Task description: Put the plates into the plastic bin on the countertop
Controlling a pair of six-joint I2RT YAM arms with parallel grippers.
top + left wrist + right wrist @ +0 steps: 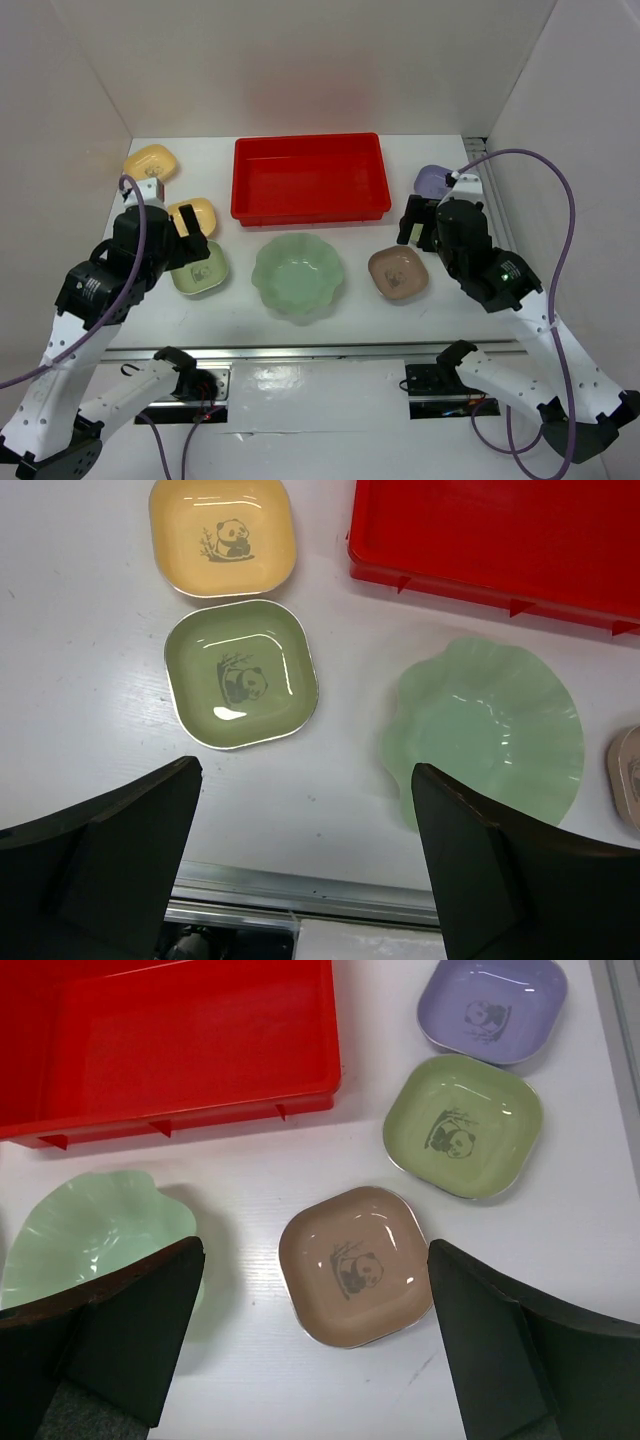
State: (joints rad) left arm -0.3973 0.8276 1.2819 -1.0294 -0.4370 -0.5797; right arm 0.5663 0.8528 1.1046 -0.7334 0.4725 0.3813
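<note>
Top external view shows the red bin (310, 180) standing empty at the back of the desk (360, 315), with all 7 plates lying outside it. I judge the task is at its very start: picking a first dish. My left tool (305, 772) is spread apart and holds nothing. It hovers over bare desk just short of a green dish (241, 674), with a yellow dish (222, 535) beyond that and the scalloped dish (485, 730) off to its right. My right tool (315, 1250) is likewise apart and empty, poised above the pink dish (355, 1265). A second green dish (463, 1125) and the lavender dish (492, 1005) lie farther back. A second yellow dish (150, 162) sits at the far left, near the wall.

Next, I think 1 tool must come down so that 1 finger lands inside a low rim and the other outside it, then pinch, lift and carry to the bin. These dishes are shallow, so the angle will matter.

From above, my right arm (490, 265) hides most of the second green dish and part of the lavender one. Both wrist views cut off the bin, and in both a finger hides part of the scalloped dish. I cannot tell whether the lavender and second green dishes touch.
</note>
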